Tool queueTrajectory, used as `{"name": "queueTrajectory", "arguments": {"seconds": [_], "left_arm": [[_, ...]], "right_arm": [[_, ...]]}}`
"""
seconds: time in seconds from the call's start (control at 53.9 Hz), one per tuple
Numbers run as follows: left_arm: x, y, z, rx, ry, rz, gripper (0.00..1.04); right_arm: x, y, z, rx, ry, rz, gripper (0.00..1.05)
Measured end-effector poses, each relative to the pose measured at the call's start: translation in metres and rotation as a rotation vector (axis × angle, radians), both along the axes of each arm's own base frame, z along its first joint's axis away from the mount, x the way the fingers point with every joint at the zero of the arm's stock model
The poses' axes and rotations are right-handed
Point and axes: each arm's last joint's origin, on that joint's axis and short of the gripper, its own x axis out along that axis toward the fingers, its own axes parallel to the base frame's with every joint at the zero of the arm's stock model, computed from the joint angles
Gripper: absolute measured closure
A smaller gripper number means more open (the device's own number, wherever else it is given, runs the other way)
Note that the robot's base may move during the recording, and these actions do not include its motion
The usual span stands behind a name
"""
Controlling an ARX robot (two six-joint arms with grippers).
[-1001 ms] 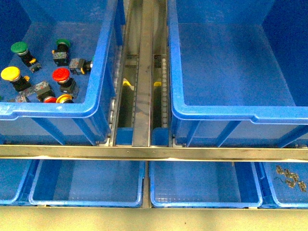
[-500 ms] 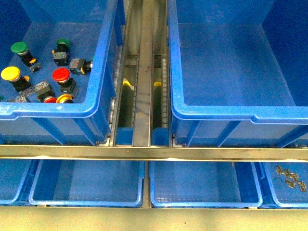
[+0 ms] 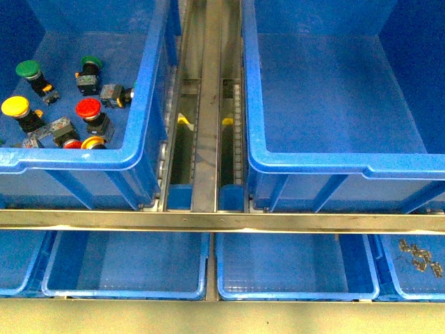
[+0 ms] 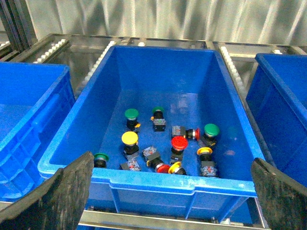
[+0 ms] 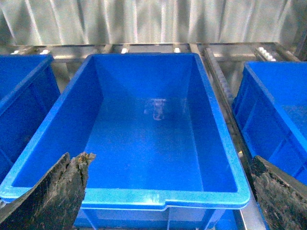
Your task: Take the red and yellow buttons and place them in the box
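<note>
Fingers on both arms stand spread wide and carry nothing. The left fingers (image 4: 67, 196) frame the source bin (image 4: 144, 178), which lies ahead of them and below; the right fingers (image 5: 53, 196) frame the box (image 5: 163, 197), whose floor is bare: no button delivered yet.

Task items all sit in the source bin, between the left fingers and beyond their tips. A red button (image 4: 179, 143) stands roughly midway between them, cap up. A yellow button (image 4: 129, 138) stands a little apart from it. Further red and yellow caps lie against the bin's near wall, partly hidden by the rim. Green-capped buttons (image 4: 131, 114) are mixed in among them and are not wanted.

Judgement: the step in hand is the first reach, by the left arm. The upright red button looks the best candidate – clear above, though neighbours crowd its base. Lower straight down, centre the cap between the fingers, and close on the collar or body, not the domed cap, which would likely slip. Keep off the green pieces and the near wall.

Markings: no brand, label or writing is legible on bins or buttons.
</note>
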Motion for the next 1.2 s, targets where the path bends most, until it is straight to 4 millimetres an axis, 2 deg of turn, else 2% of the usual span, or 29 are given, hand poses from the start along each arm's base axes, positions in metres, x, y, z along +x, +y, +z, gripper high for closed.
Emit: {"name": "queueTrajectory", "arguments": {"seconds": [1.205], "left_arm": [[0.0000, 0.0000, -0.0001, 0.000, 0.000, 0.000, 0.08]], "right_arm": [[0.0000, 0.0000, 0.0000, 0.000, 0.000, 0.000, 0.06]]}}
